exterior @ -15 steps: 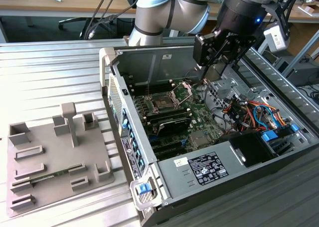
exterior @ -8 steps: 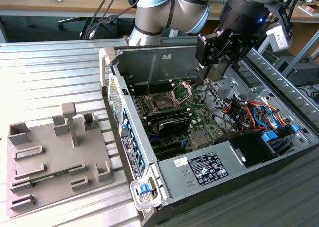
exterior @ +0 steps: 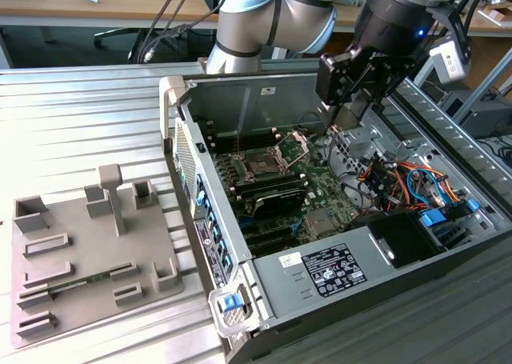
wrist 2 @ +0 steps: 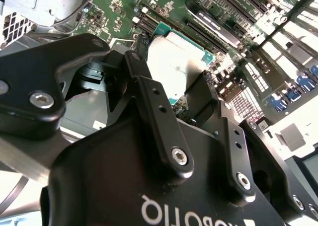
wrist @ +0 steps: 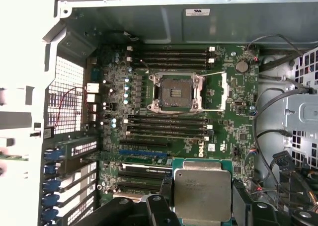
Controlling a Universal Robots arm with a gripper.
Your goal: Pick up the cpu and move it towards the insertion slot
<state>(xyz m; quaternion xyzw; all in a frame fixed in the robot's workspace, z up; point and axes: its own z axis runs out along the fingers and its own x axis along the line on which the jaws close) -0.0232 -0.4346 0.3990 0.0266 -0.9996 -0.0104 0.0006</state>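
One cpu [wrist: 202,193], one slot [wrist: 175,92], one gripper [wrist 2: 171,94] with two black fingers [wrist 2: 149,104]. Held above the motherboard [wrist: 228,131], the cpu sits clamped between the fingers, one finger on each opposite edge, its pale silver metal lid facing up and a thin green rim showing around it in both wrist views. In the first wrist view the slot lies apart from the cpu, farther up the motherboard, with black memory slots [wrist: 166,126] between them: a square socket, dark at the centre, silver frame around it, its thin metal bracket swung open. In the exterior view the gripper [exterior: 350,116] hangs over the open grey steel case [exterior: 240,100], beside the slot [exterior: 264,166]
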